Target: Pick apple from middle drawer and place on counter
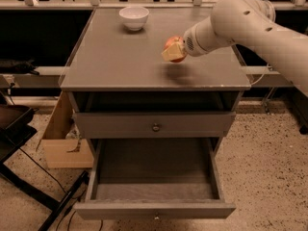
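My gripper (173, 51) is shut on the apple (176, 45), a small red apple with yellowish patches. It holds the apple a little above the right middle of the counter (120, 57), the flat grey top of the cabinet; a shadow lies on the counter just below it. The white arm comes in from the upper right. The middle drawer (154, 177) stands pulled out below, its grey box interior bare, its knob at the bottom edge of the view.
A white bowl (134, 17) stands at the back left of the counter. A shut drawer front with a knob (155, 127) sits above the open drawer. A cardboard box (60, 138) and a black stand with cables (29, 177) are on the floor at left.
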`<state>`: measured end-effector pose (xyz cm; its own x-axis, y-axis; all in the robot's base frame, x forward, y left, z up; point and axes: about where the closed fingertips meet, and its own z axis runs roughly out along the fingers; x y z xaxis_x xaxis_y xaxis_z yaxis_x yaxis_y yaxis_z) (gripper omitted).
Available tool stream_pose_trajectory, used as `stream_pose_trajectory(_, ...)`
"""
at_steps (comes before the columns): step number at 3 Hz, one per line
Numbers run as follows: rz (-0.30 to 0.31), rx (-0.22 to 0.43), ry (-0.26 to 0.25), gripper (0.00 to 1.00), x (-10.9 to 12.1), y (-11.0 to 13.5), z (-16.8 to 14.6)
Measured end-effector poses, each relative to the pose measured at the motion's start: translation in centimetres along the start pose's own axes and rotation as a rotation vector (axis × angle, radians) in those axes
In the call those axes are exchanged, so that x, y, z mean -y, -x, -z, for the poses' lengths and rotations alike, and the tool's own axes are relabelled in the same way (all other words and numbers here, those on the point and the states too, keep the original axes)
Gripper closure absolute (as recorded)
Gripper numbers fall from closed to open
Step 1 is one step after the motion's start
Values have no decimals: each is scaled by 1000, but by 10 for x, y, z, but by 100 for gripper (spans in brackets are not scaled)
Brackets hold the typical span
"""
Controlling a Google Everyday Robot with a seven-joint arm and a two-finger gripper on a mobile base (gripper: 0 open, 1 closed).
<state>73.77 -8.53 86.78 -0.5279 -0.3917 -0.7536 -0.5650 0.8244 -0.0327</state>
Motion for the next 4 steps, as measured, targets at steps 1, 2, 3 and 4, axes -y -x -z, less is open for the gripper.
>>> stream_pose_trajectory(1,-36,61,-39,100,32,-1,-47)
stream_pose_trajectory(2,-65,69,-43,84,42,0,-64)
stream_pose_trajectory(3,-65,69,-43,61,42,3,-62)
stream_pose_trajectory(4,-65,69,-43,37,42,3,-62)
